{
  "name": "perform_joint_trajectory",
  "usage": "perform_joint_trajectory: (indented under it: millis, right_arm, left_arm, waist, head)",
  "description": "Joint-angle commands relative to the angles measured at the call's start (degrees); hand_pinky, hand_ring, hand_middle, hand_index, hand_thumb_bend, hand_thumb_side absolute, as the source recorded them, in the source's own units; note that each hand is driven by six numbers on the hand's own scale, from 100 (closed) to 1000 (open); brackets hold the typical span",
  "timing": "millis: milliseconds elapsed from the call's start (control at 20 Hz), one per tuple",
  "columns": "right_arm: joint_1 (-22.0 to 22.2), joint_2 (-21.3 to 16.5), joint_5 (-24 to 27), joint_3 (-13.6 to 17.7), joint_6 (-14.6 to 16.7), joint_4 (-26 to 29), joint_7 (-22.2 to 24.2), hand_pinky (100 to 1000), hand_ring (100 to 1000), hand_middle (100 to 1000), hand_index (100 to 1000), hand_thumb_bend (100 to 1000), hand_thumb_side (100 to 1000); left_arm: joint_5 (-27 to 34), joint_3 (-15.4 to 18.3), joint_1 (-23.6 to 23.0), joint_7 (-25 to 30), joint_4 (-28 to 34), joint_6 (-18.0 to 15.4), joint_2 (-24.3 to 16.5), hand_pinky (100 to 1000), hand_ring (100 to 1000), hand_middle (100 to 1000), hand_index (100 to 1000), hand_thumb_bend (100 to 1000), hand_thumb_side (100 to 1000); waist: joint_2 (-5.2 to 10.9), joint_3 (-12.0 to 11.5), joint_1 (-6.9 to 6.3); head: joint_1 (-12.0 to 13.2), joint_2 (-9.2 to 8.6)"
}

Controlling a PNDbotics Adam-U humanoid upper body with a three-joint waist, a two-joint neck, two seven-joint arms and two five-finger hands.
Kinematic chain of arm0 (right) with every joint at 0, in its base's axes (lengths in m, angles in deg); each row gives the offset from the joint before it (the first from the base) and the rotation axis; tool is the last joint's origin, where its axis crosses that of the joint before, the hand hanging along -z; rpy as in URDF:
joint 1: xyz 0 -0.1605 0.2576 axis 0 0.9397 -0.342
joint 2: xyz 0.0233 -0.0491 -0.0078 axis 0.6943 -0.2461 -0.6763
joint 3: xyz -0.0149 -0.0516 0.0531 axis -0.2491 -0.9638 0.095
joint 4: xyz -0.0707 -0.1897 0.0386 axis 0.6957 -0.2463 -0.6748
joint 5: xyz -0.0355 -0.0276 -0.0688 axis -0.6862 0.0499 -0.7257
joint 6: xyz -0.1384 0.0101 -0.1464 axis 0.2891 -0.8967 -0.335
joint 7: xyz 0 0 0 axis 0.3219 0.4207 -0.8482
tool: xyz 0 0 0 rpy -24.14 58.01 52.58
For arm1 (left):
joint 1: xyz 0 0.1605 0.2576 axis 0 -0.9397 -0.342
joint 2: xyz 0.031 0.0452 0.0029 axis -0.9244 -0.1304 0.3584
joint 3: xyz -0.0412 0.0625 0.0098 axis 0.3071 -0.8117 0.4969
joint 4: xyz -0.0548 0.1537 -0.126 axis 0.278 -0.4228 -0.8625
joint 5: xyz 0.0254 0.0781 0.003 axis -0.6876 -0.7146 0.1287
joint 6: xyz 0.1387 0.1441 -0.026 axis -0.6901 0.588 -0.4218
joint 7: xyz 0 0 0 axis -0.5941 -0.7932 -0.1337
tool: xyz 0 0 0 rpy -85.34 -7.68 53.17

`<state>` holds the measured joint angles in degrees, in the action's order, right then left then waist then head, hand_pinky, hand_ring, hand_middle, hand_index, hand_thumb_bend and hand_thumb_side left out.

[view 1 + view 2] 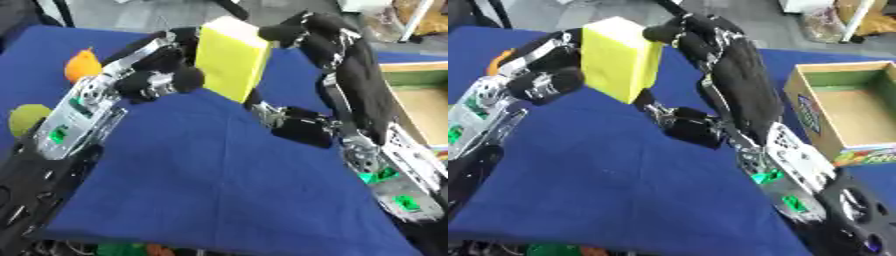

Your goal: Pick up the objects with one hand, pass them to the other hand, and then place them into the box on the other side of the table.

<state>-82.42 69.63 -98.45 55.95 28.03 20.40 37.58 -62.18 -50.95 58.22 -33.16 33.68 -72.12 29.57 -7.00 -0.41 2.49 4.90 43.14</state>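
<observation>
A yellow block [229, 60] is held upright in the air above the blue table [219, 180], between my two hands. My left hand [162, 75] curls round its left side, with fingertips against the near face and behind it. From the right, my right hand [350, 75] reaches in: its fingers [297, 31] hook over the block's top right corner and its thumb [297, 125] lies under the lower edge. An orange fruit-like object [81, 65] and a green round object [28, 117] lie on the table at the left.
An open cardboard box [811, 112] with a green inner wall stands at the table's right side, nothing showing inside it. The table's front edge [219, 245] runs along the bottom of the views.
</observation>
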Motion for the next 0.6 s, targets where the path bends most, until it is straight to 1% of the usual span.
perform_joint_trajectory:
  millis: [50,350,450,600]
  right_arm:
    - [-0.7,-1.8,0.6,1.8,-0.1,0.6,-1.4,635,540,505,541,274,207]
    - [0.2,-4.0,1.6,3.3,-0.7,1.7,-3.1,635,538,501,536,278,204]
    - [0.8,-5.1,2.7,4.1,-1.6,2.2,-3.7,635,539,502,538,280,204]
    - [2.4,-7.6,5.2,6.3,-4.2,2.4,-4.8,633,542,503,540,286,202]
  left_arm:
    - [-0.6,1.0,0.4,0.3,1.0,-0.8,-1.2,783,749,756,816,740,585]
    - [0.1,2.5,0.3,0.7,1.3,-1.7,-1.9,787,755,763,818,760,618]
    - [0.3,3.0,0.3,0.5,1.3,-1.9,-2.1,787,755,761,815,760,620]
    - [0.3,3.9,0.2,-0.2,1.3,-2.3,-2.5,786,752,754,811,759,617]
  waist:
    - [0.0,0.1,-0.17]
    - [0.2,0.2,0.13]
    - [0.25,0.2,0.24]
    - [0.31,0.3,0.36]
  head:
    - [-0.3,-0.62]
    - [-0.3,-0.8]
    - [-0.3,-0.91]
    - [-0.2,-1.06]
